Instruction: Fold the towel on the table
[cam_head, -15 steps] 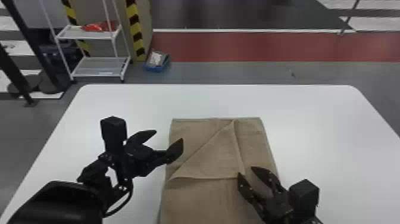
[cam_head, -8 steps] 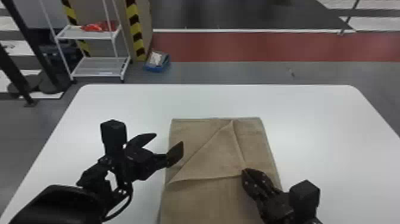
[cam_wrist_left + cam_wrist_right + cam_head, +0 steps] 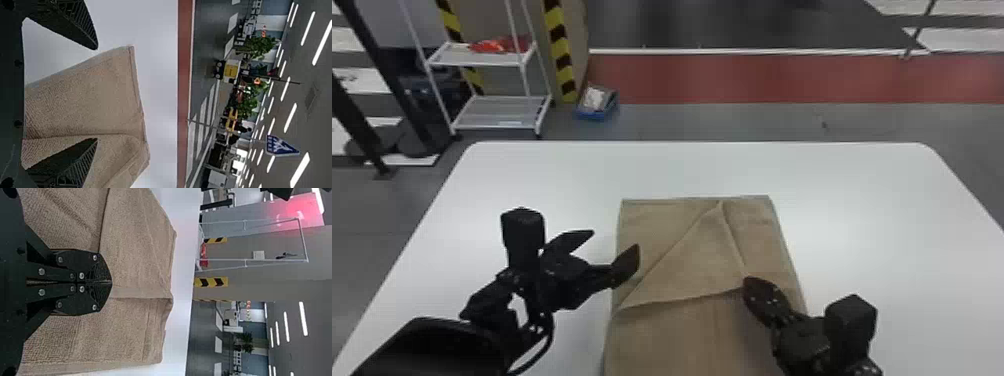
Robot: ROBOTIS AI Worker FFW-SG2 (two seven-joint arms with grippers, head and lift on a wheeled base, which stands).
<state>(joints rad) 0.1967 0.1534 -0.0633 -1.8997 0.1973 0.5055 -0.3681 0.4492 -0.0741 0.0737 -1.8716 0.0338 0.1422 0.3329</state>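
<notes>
My left gripper stands open beside the towel's left edge, one finger over the cloth's margin. In the left wrist view the left gripper has the towel beyond and between its parted fingers. My right gripper is shut on the corner of a folded-over flap of the tan towel, right of the towel's middle. That flap forms a triangle pointing to the far edge. In the right wrist view the right gripper has its fingers together, with flap edges of the towel meeting at the tips.
The white table extends around the towel on its left, right and far sides. Past its far edge stand a white shelf rack with red items and a small blue box on the floor.
My right gripper has gone from open to shut at the flap's corner and shifted slightly toward the far side. The flap's left end has crept a little nearer. The left arm has hardly moved.
</notes>
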